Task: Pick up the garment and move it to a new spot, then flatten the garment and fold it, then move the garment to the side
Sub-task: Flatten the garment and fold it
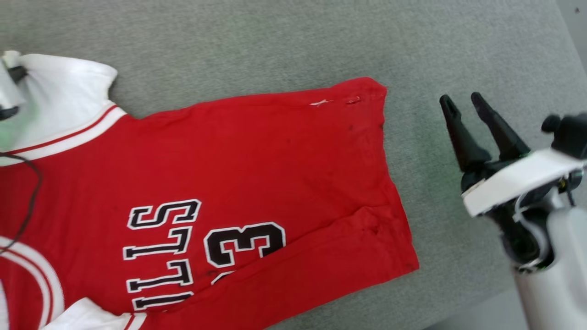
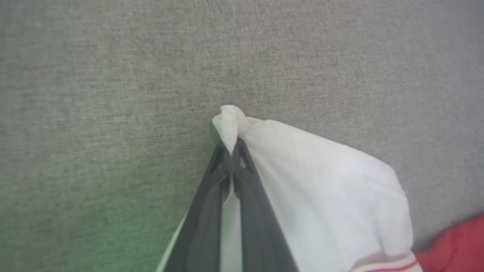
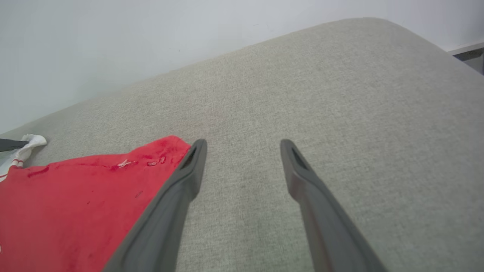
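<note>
One garment [image 1: 257,151], cut off at left edge — white sleeve [image 2: 321,189] clamped in left gripper [image 2: 230,147]; right gripper [image 3: 242,145] spread apart.

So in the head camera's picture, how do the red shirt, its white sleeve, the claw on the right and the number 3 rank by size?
1. The garment, by far.
2. White sleeve and right gripper: they look alike, and the gripper may be nearer the camera, so unranked.
3. The number 3, smallest.
</note>
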`<state>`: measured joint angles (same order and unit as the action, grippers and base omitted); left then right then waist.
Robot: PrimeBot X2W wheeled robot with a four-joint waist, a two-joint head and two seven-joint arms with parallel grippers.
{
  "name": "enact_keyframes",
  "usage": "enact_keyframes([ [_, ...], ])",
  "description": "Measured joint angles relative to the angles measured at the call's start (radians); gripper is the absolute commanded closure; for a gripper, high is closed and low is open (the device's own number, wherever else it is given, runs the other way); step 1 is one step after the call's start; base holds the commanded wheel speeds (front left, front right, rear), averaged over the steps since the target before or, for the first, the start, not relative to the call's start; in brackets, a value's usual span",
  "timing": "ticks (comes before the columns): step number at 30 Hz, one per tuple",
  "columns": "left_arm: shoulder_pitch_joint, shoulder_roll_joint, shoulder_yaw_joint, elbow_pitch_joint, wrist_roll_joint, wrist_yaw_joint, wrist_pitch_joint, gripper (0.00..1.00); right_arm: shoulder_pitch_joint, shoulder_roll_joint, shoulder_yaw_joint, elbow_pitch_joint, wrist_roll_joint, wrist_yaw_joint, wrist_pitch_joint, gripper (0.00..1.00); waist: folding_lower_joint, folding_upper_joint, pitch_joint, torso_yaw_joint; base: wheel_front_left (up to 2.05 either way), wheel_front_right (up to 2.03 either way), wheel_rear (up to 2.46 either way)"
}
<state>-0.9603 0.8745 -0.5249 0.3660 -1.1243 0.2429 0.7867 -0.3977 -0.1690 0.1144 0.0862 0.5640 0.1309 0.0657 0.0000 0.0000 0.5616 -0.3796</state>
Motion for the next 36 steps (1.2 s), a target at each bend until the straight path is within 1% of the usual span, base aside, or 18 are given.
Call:
enact_keyframes([
  [2, -0.004, -0.031, -0.010, 0.003, 0.016, -0.014, -0.033, 1.00, -0.035, -0.026, -0.010, 0.028, 0.035, 0.000, 0.080, 0.00, 0.0000, 0.0000, -0.013, 0.020, 0.00, 0.00, 0.00],
  [6, -0.033, -0.096, -0.037, -0.004, 0.050, -0.049, -0.088, 1.00, -0.116, -0.084, -0.014, 0.081, 0.084, 0.000, 0.284, 0.00, 0.0001, 0.0000, -0.036, 0.075, 0.00, 0.00, 0.00],
  [11, -0.090, -0.132, -0.063, -0.043, 0.102, -0.076, -0.133, 1.00, -0.202, -0.129, -0.014, 0.120, 0.109, 0.000, 0.505, 0.00, 0.0001, 0.0000, -0.054, 0.159, 0.00, 0.00, 0.00],
  [13, -0.102, -0.146, -0.072, -0.063, 0.111, -0.085, -0.144, 1.00, -0.226, -0.136, -0.014, 0.142, 0.105, 0.000, 0.593, 0.00, 0.0001, 0.0000, -0.054, 0.192, 0.00, 0.00, 0.00],
  [16, -0.112, -0.158, -0.079, -0.097, 0.127, -0.090, -0.164, 1.00, -0.261, -0.135, -0.023, 0.167, 0.080, 0.000, 0.693, 0.00, 0.0001, 0.0000, -0.047, 0.237, 0.00, 0.00, 0.00],
  [21, -0.110, -0.169, -0.081, -0.132, 0.135, -0.094, -0.194, 1.00, -0.287, -0.123, -0.048, 0.204, 0.047, 0.000, 0.821, 0.00, 0.0000, 0.0000, -0.024, 0.289, 0.00, 0.00, 0.00],
  [22, -0.107, -0.171, -0.082, -0.136, 0.135, -0.095, -0.201, 1.00, -0.293, -0.121, -0.056, 0.211, 0.037, 0.000, 0.845, 0.03, 0.0000, 0.0000, -0.021, 0.296, 0.00, 0.00, 0.00],
  [23, -0.103, -0.173, -0.083, -0.139, 0.134, -0.097, -0.202, 1.00, -0.298, -0.120, -0.060, 0.212, 0.025, 0.000, 0.865, 0.67, 0.0000, 0.0000, -0.018, 0.302, 0.00, 0.00, 0.00],
  [24, -0.097, -0.176, -0.082, -0.140, 0.131, -0.099, -0.207, 1.00, -0.299, -0.117, -0.067, 0.214, 0.019, 0.000, 0.877, 1.00, 0.0000, 0.0000, -0.017, 0.307, 0.00, 0.00, 0.00],
  [26, -0.085, -0.180, -0.083, -0.139, 0.126, -0.102, -0.215, 1.00, -0.302, -0.112, -0.080, 0.216, 0.012, 0.000, 0.899, 1.00, 0.0000, 0.0000, -0.019, 0.314, 0.00, 0.00, 0.00],
  [29, -0.073, -0.186, -0.083, -0.135, 0.122, -0.107, -0.228, 1.00, -0.298, -0.097, -0.082, 0.213, 0.000, 0.000, 0.901, 1.00, 0.0000, 0.0000, -0.032, 0.320, 0.00, 0.00, 0.00],
  [32, -0.049, -0.190, -0.075, -0.127, 0.111, -0.109, -0.257, 1.00, -0.291, -0.099, -0.083, 0.195, -0.020, 0.000, 0.869, 1.00, 0.0001, 0.0000, -0.053, 0.323, 0.00, 0.00, 0.00],
  [36, 0.004, -0.190, -0.052, -0.130, 0.089, -0.110, -0.307, 1.00, -0.269, -0.103, -0.106, 0.153, -0.047, 0.000, 0.786, 1.00, 0.0001, 0.0000, -0.099, 0.329, 0.00, 0.00, 0.00],
])
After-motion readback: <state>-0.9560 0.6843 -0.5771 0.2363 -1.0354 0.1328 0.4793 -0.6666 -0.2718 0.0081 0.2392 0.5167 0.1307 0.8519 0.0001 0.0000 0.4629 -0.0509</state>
